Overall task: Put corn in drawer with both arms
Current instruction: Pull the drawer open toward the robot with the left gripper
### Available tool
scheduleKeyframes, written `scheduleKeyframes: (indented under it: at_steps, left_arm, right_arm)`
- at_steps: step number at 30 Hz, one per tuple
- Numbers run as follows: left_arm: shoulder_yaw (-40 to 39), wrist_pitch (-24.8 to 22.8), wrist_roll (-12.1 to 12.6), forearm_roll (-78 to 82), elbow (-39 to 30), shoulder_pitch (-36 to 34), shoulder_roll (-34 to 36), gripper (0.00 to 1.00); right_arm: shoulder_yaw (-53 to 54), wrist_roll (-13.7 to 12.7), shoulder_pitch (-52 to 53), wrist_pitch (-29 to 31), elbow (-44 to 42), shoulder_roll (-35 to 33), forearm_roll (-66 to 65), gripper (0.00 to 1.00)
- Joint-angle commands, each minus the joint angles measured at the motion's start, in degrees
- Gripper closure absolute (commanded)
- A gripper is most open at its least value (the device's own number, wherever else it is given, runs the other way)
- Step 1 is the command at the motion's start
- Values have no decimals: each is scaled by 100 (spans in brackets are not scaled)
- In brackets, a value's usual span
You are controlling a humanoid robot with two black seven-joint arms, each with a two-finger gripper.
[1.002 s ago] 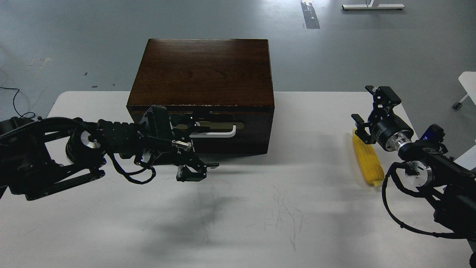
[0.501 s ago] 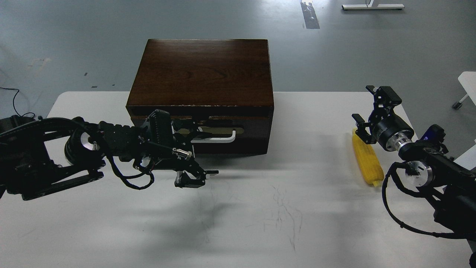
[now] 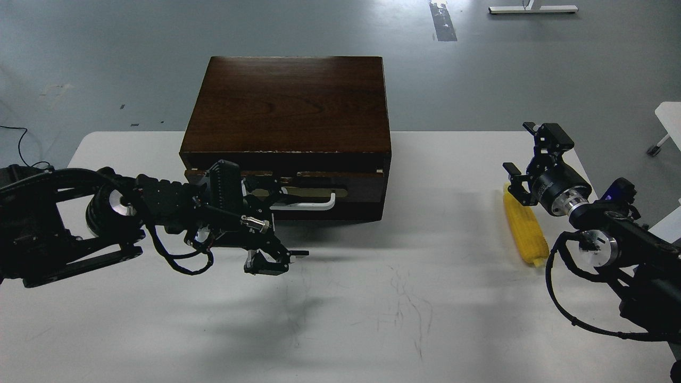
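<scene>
The yellow corn lies on the white table at the right, lengthwise toward me. My right gripper is open and empty, hovering just above the corn's far end. The drawer of the dark brown box stands pulled out a little, with a dark gap under the box top. My left gripper is open, its fingers spread wide. The upper finger reaches in behind the left end of the white bar handle, and the lower finger hangs over the table in front of the box.
The white table carries only the box and the corn; its front half shows faint scuff marks. The grey floor lies beyond. A white furniture piece stands off the table's right edge.
The drawer has slid out a little toward me. My left gripper has drawn back down and left with the handle. The right arm and the corn have not moved.
</scene>
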Motion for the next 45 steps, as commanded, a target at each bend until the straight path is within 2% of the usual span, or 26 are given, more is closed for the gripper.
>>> scheduleKeyframes:
  at_steps: [1, 7, 45]
  left_arm:
    - [-11, 13, -79, 1, -98, -30, 48, 1]
    - [-20, 13, -273, 1, -142, -39, 48, 1]
    - [-11, 5, -290, 1, -1143, 49, 619, 1]
  right_arm:
    - [4, 0, 7, -30, 0, 25, 0, 0]
    - [-5, 0, 6, -30, 0, 25, 0, 0]
    - [-5, 0, 7, -65, -9, 25, 0, 0]
